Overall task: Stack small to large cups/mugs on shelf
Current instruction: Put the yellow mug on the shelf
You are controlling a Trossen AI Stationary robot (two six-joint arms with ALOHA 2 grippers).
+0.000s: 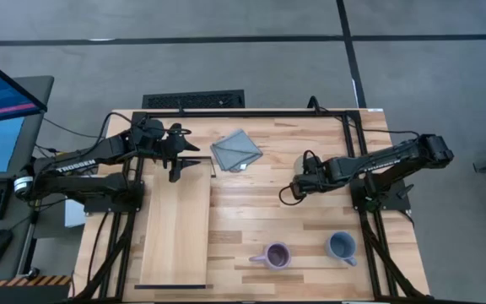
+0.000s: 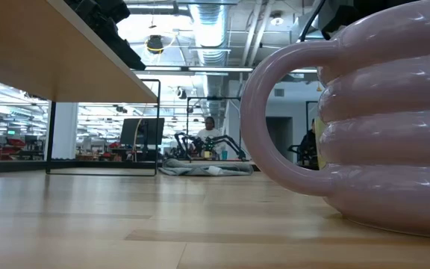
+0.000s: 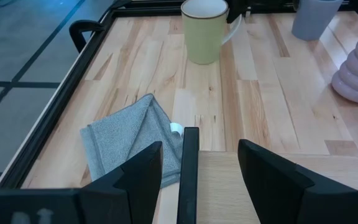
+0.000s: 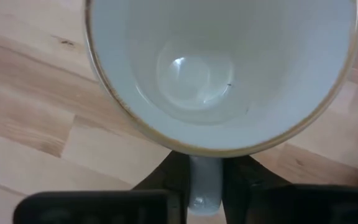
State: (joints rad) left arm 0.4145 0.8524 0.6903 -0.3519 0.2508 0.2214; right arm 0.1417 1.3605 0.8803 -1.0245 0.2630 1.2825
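Your right end effector (image 4: pixel 204 180) sits low over the cream-white mug (image 4: pixel 222 68), with its two dark fingers drawn in narrow on either side of the mug's handle (image 4: pixel 204 180). In the right wrist view the handle stands between them and looks pinched, though I can't say the grip is firm yet. Taking it by the handle makes sense: the mug stays upright, mouth up, and you can carry it without tipping it.

From above, that right end effector (image 1: pixel 299 184) is near the middle of the surface (image 1: pixel 251 211), well apart from the shelf (image 1: pixel 175 228), which lies along the left side as a long pale board. Nothing stands on the shelf yet, so by my judgement the task is at its first pick.

Your left end effector (image 3: pixel 197 168) hangs with its fingers partly open and empty over the far end of the shelf, just beside the grey cloth (image 3: pixel 129 140). It looks parked there to wait, clear of the right arm's path, and perhaps ready to receive or steady a mug at the shelf.

The purple mug (image 1: pixel 275 255) and the grey-blue mug (image 1: pixel 341 246) stand upright near the front edge of the surface, close to each other but apart, both off the shelf. The purple one is ribbed and sits nearest the low camera. Leaving them there keeps your carry route toward the shelf open, though you will need to lift high enough to clear the shelf's dark frame edge.
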